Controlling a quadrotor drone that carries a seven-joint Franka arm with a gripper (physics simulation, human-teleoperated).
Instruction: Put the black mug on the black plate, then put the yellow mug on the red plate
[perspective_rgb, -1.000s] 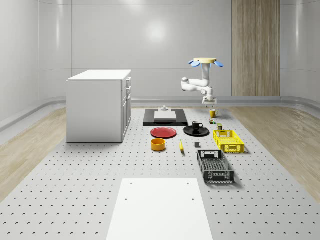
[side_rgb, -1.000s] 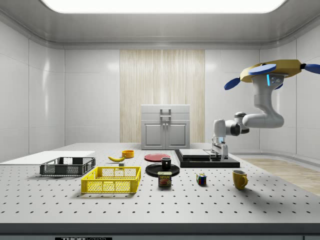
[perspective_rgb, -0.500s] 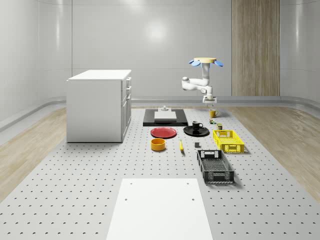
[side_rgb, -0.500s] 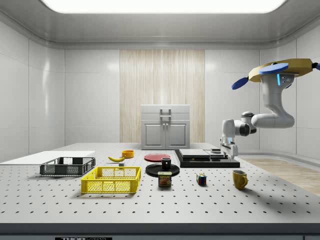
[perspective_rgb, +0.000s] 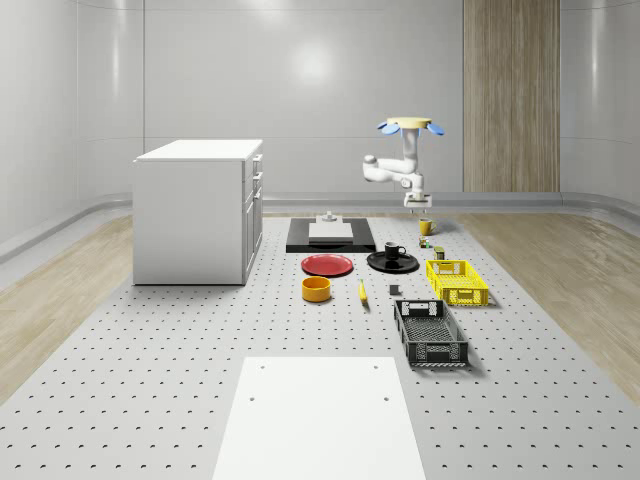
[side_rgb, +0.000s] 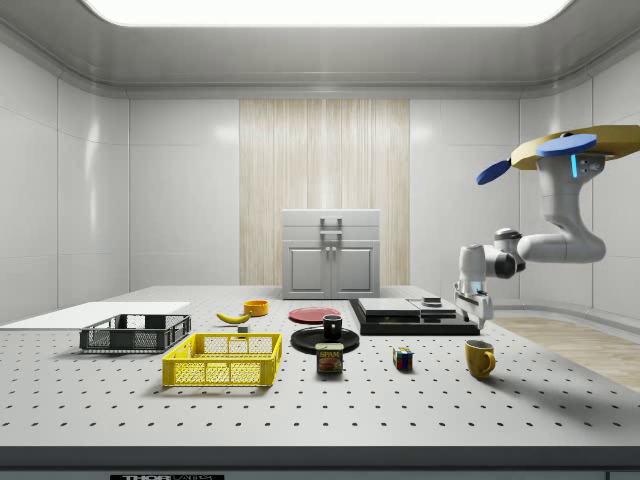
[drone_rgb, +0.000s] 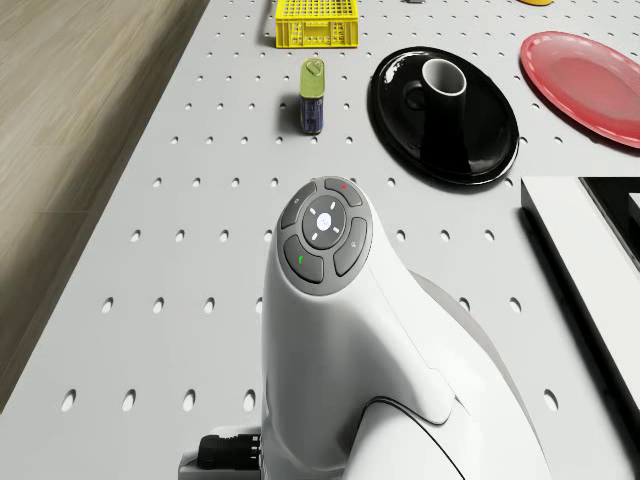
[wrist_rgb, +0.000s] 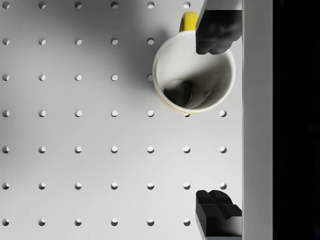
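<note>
One half of the job looks finished: the black ceramic mug (perspective_rgb: 395, 250) stands upright on the round black plate (perspective_rgb: 376, 263), seen clearly in the drone view (drone_rgb: 444, 78), with the flat round red plate (perspective_rgb: 327, 265) bare just to its left in the whole-scene view. What remains is the yellow part. The yellow mug with a white inside (wrist_rgb: 194, 78) stands upright on the perforated grey table (perspective_rgb: 150, 380), at the far right of the side view, well apart from the red plate, with the black plate between them.

The quadrotor drone with blue rotors (side_rgb: 566, 152) hovers above the table's right end in the side view, its white arm (side_rgb: 545, 243) bent down so that the two-finger gripper (side_rgb: 474, 307) hangs above the yellow mug, apparently not quite centred over it. In the wrist view the black fingers (wrist_rgb: 216, 31) are spread wide and empty; one overlaps the mug's rim near the handle, though whether it is level with the rim is hard to judge. Lowering, gripping and carrying to the red plate are all left.
</note>
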